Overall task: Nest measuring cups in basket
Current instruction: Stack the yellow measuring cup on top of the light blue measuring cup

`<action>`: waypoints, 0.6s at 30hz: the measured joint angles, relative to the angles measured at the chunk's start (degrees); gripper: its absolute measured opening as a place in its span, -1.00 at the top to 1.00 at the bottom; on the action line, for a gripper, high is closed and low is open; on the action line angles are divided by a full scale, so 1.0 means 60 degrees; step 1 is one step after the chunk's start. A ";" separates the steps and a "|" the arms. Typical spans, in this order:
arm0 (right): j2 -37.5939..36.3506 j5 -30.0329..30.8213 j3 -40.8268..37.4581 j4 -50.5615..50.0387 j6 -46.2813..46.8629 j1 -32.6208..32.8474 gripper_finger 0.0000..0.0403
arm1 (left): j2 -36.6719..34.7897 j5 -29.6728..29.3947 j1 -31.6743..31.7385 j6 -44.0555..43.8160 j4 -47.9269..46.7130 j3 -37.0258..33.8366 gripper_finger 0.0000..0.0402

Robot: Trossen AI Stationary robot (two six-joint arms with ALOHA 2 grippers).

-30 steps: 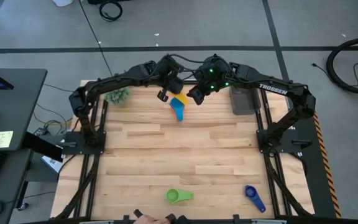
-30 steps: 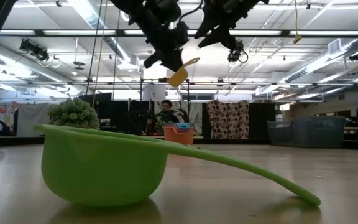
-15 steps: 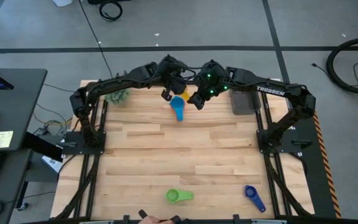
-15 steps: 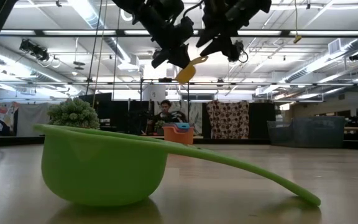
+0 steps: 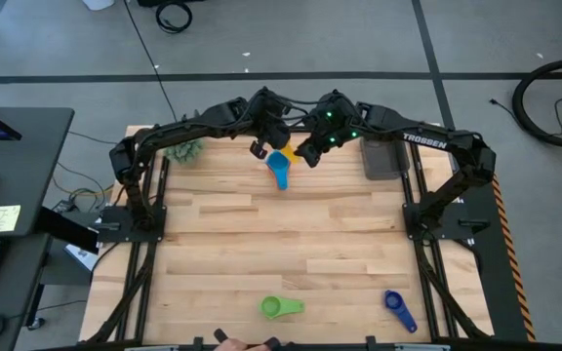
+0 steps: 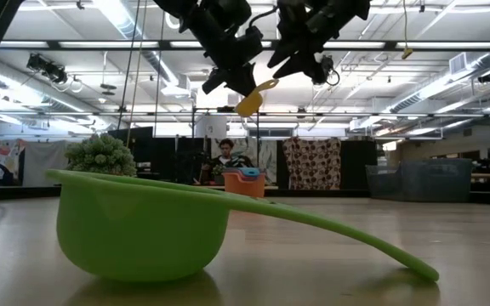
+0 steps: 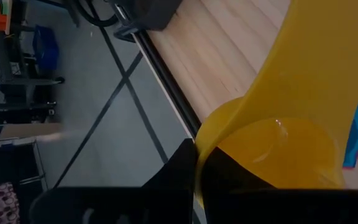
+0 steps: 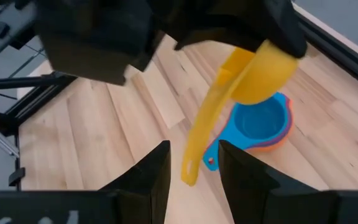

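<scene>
The left gripper (image 6: 228, 64) is clamped on the bowl rim of the yellow measuring cup (image 6: 251, 98), holding it in the air above the far middle of the table (image 5: 281, 244), so the long handle sticks out free toward the right gripper (image 8: 191, 163). That one waits just beside it with its jaws apart on either side of the handle's tip, not touching it; to me it looks like a handover being lined up. Right under the yellow cup sits the stack (image 8: 258, 127): a light blue cup nested in orange and red ones, on the table and not in the basket (image 5: 382, 158), which stands off to the right at the far edge. The green cup (image 5: 279, 308) and dark blue cup (image 5: 399, 310) lie at the near edge, well apart. The right arm reads TROSSEN (image 5: 424, 141)
</scene>
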 joint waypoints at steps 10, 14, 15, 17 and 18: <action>0.0000 -0.0007 0.0000 -0.0150 0.0025 -0.0018 0.32 | 0.0000 -0.0099 -0.0007 0.0011 0.0738 0.0000 0.95; 0.0000 -0.0007 0.0000 -0.0152 0.0001 -0.0018 0.32 | 0.0000 -0.0098 -0.0024 0.0012 0.0919 0.0000 0.95; 0.0000 -0.0007 0.0000 -0.0155 -0.0002 -0.0018 0.32 | -0.0004 -0.0101 -0.0043 0.0012 0.0950 0.0000 0.95; 0.0000 -0.0006 0.0000 -0.0155 -0.0007 -0.0018 0.32 | -0.0004 -0.0096 -0.0071 0.0012 0.0981 0.0000 0.95; 0.0000 -0.0005 0.0000 -0.0156 -0.0007 -0.0023 0.32 | -0.0004 -0.0074 -0.0094 0.0012 0.0982 0.0000 0.95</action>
